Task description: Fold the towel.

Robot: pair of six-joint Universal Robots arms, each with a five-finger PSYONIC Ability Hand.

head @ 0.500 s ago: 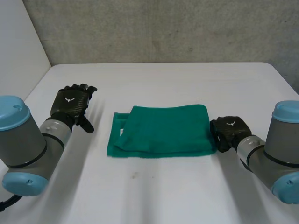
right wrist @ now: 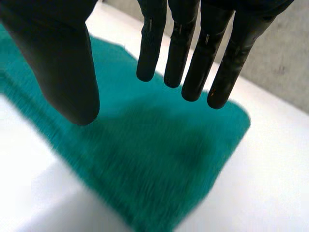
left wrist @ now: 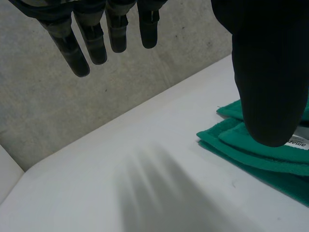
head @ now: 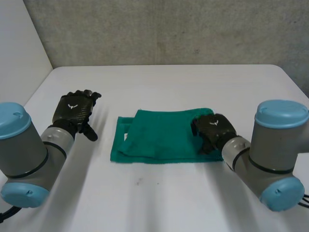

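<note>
1. Green towel (head: pixel 161 137), folded, lies mid-frame on the white table (head: pixel 169 82).
2. Right hand (head: pixel 213 130) is over its right end, fingers straight and apart.
3. Left hand (head: pixel 73 110) at frame left, fingers loose and spread, well clear of it.

The right hand (right wrist: pixel 48 43) is hanging over a green towel (right wrist: pixel 159 159), its fingers (right wrist: pixel 193 63) stretching straight, apart from the thumb (right wrist: pixel 67 82), holding nothing. The green towel is lying on the white table (right wrist: pixel 270 183), one rounded corner pointing toward the table's edge by the grey wall (right wrist: pixel 285 58).
</note>
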